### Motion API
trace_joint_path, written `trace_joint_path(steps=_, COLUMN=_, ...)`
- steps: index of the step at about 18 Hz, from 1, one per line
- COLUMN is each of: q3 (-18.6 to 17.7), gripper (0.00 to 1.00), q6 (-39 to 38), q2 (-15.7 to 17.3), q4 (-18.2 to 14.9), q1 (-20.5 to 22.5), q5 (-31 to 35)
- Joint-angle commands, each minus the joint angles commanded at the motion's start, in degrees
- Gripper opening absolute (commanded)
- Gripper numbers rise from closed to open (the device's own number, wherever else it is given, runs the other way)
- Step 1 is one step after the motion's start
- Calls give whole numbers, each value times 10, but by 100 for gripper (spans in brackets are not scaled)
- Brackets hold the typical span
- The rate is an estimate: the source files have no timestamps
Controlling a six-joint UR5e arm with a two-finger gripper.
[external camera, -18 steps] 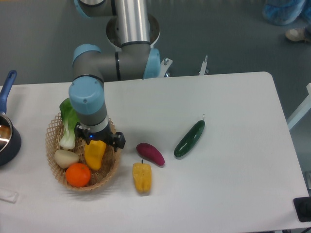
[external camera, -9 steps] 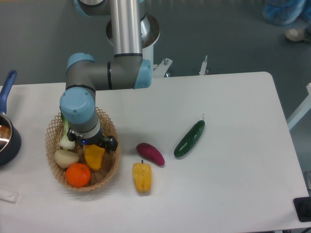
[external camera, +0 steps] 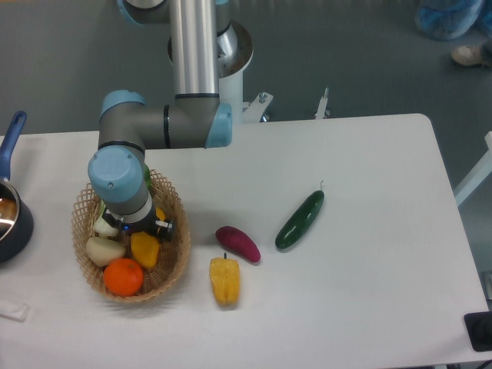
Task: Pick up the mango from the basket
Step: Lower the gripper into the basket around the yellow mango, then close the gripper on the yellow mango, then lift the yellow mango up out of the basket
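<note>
The mango (external camera: 145, 250) is a smooth yellow-orange fruit lying in the tan wicker basket (external camera: 174, 261) at the left of the table. My gripper (external camera: 141, 229) points straight down into the basket, right over the mango's upper end. The fingers show below the wrist, partly open and closing around the mango's upper end. Only the mango's lower half shows below the wrist.
Also in the basket are a round orange (external camera: 124, 277), a pale root vegetable (external camera: 103, 250) and a mostly hidden leafy green (external camera: 102, 224). On the table lie a yellow bell pepper (external camera: 224, 279), a purple vegetable (external camera: 237, 243) and a cucumber (external camera: 300, 219). A dark pot (external camera: 11, 219) stands at the left edge.
The arm has swung left and the gripper has moved further over the basket, covering more of the mango and the leafy green. The mango has shifted slightly left; the orange has hardly moved.
</note>
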Motion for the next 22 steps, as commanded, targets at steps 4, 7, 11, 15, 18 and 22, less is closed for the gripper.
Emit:
trace_joint_path(steps=4, q3=7, gripper=15, q6=1, q2=27, q4=-5, q1=4, q5=0)
trace_joint_path(steps=7, q3=15, gripper=14, q6=5, q2=50, q4=-6, q1=12, q5=12)
trace_joint_path(steps=11, q3=35, gripper=15, q6=23, q2=64, q4=-10, q1=52, q5=29)
trace_joint_path(steps=15, q3=54, gripper=16, q6=134, q2=81, q4=-25, q1=114, q5=30)
trace_joint_path(steps=18, q3=58, gripper=17, q6=196, q2=98, q4=-31, q1=162, q5=29)
trace_joint_path(steps=22, q3=68, gripper=19, q6=309, q2=108, q4=-56, q1=220, q5=29)
